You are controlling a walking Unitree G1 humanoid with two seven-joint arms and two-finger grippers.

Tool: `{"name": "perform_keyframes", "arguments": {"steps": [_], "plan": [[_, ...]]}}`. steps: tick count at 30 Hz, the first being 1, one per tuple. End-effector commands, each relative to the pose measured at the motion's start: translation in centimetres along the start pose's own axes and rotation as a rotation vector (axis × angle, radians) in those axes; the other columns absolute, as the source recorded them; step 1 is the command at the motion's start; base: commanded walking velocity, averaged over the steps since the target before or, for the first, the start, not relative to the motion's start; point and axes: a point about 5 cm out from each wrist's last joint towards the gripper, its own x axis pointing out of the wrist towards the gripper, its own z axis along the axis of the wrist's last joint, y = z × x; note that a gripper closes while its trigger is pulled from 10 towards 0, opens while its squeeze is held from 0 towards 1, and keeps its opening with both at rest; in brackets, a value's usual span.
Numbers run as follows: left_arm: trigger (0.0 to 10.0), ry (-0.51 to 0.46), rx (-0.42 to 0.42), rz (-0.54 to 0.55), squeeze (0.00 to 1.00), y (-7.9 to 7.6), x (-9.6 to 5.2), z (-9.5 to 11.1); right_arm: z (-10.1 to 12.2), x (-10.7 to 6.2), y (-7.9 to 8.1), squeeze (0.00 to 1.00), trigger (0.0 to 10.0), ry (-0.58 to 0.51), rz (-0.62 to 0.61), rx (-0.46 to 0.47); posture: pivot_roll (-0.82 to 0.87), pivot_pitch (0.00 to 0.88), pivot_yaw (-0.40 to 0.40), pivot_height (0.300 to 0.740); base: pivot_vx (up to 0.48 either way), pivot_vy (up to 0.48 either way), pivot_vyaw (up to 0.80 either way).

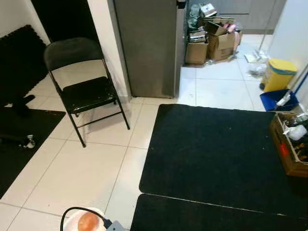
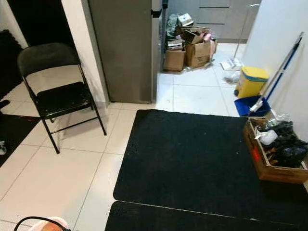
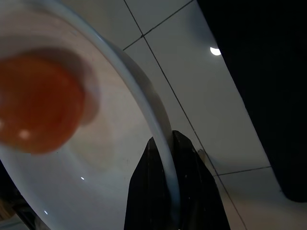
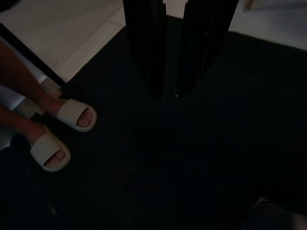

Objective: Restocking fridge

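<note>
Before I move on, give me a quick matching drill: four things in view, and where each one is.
Things:
1. plate
2. chair
3. crate
4. boxes

Places:
A. on the far floor past the fridge
B. at the mat's right edge
C. held at its rim by the left gripper
D. left of the fridge

Pairs: 1-C, 2-D, 3-B, 4-A

We stand in a home, at the edge of its kitchen: white floor tiles (image 1: 72, 178), black mats (image 1: 216, 154), a grey fridge (image 1: 147, 45), a folding chair (image 1: 82, 86), cardboard boxes (image 1: 214, 41), a yellow bin (image 1: 278, 74), a broom (image 2: 279, 72) and a wooden crate (image 2: 269, 161) by the wall.
</note>
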Motion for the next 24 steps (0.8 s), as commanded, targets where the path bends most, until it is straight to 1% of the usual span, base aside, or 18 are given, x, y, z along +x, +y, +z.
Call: {"name": "perform_keyframes", "arguments": {"steps": [1,6,10,20,24], "plan": [[10.0,-0.024,-0.006,0.026,0.0,0.6,0.1,0.6,-0.5,0.0,0.3,0.0,10.0,0.017,0.01,0.001,-0.02,0.0,0.023,0.74,0.0,0.0,-0.8],[10.0,-0.023,-0.035,0.03,0.0,0.8,0.1,0.7,-0.4,0.0,0.3,0.0,10.0,0.015,0.01,0.009,-0.02,0.0,0.023,0.74,0.0,0.0,-0.79],[10.0,-0.023,-0.06,0.033,0.0,1.0,0.2,0.8,0.0,0.0,0.1,0.0,10.0,0.004,0.004,-0.003,-0.02,0.0,0.021,0.74,0.0,0.0,-0.79],[10.0,-0.025,-0.106,0.029,0.0,1.0,0.2,1.0,0.6,0.1,-0.2,0.0,10.0,-0.018,-0.001,-0.001,-0.02,0.0,0.018,0.74,0.0,0.0,0.0],[10.0,-0.024,-0.11,0.026,0.0,1.0,0.2,0.9,0.6,0.1,-0.3,0.0,10.0,-0.019,-0.002,-0.002,-0.02,0.0,0.018,0.74,0.0,0.0,0.0]]}}
